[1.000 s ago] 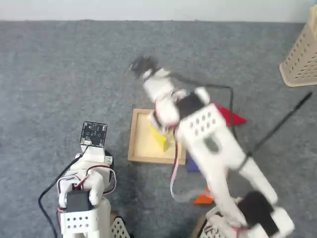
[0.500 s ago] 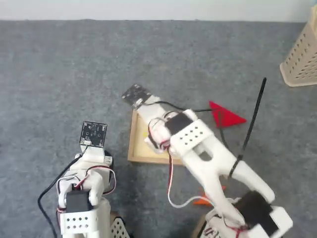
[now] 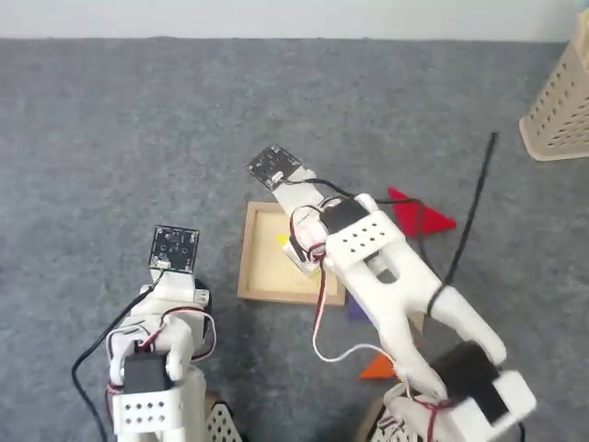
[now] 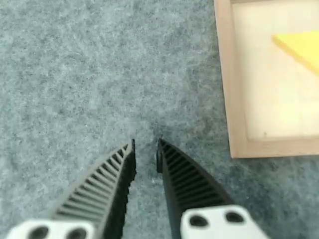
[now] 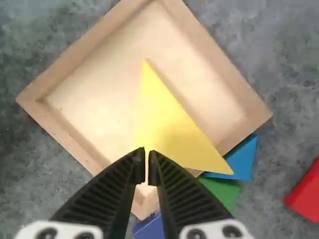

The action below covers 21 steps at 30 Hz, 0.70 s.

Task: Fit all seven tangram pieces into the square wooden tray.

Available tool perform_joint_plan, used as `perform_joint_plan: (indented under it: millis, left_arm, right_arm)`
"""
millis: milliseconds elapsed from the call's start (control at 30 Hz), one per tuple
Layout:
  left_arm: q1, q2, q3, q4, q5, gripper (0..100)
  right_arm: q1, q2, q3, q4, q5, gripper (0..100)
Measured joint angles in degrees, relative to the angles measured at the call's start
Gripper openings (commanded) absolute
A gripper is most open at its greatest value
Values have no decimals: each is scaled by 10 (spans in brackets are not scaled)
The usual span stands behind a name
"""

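Observation:
The square wooden tray (image 3: 247,256) lies on the grey carpet. My right arm (image 3: 368,244) stretches over it. My right gripper (image 5: 146,152) is shut on the edge of the yellow triangle (image 5: 164,124), which hangs tilted over the tray (image 5: 60,128), one corner past the right rim. A sliver of the yellow triangle (image 3: 287,241) peeks out beside the wrist. My left gripper (image 4: 146,144) hovers over bare carpet just off the tray's rim (image 4: 224,74), open by a narrow gap with nothing between its fingers. The yellow triangle (image 4: 299,45) is visible inside the tray.
Beside the tray's right rim lie a blue piece (image 5: 241,159), a green piece (image 5: 222,191) and a dark blue piece (image 5: 149,226). A red triangle (image 3: 419,214) lies right of the tray and an orange piece (image 3: 377,368) near the right arm's base. A beige basket (image 3: 561,101) stands at the far right.
The right arm has swung back and forth above the tray with the yellow triangle and now sits lower over it. Its black cable shifted. The left arm has not moved.

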Motion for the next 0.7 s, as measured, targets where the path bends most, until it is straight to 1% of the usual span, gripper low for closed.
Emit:
perform_joint_plan:
  millis: [133,333,633,700]
  left_arm:
    - [0,0,0,0,0,71]
    - [0,0,0,0,0,71]
    - [0,0,0,0,0,71]
    - [0,0,0,0,0,71]
  right_arm:
    - [9,77,-4,-11,0,9]
    - [8,155,-76,-14,1,9]
    - [10,192,-130,-14,2,8]
    - [10,191,-130,-14,-18,9]
